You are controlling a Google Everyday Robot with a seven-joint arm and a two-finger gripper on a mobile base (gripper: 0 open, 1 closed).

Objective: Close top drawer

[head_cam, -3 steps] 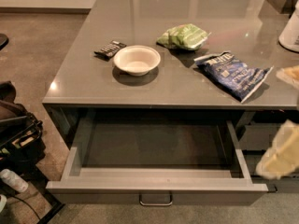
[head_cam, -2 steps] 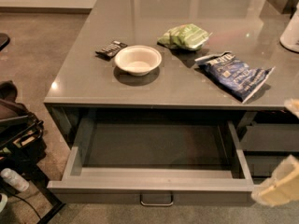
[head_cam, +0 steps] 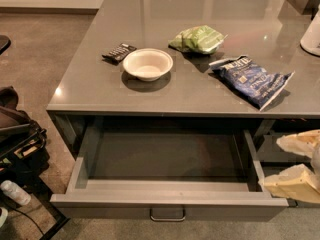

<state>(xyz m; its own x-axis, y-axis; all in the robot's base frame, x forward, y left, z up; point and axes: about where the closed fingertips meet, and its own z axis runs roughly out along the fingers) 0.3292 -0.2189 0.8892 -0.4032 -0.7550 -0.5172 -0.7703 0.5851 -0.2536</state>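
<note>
Moved since the earlier frame: my claw has shifted at the right edge, so both pale fingers now show, spread apart with nothing between them, just beside the drawer's right front corner. Top drawer: unmoved, standing pulled far out below the worktop, handle untouched. I judge the closing not yet begun; the whole push inward remains.

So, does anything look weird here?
Only the wide dark-grey top drawer: it hangs pulled far out and empty under the grey table. The cream gripper sits open beside its right front corner.
</note>
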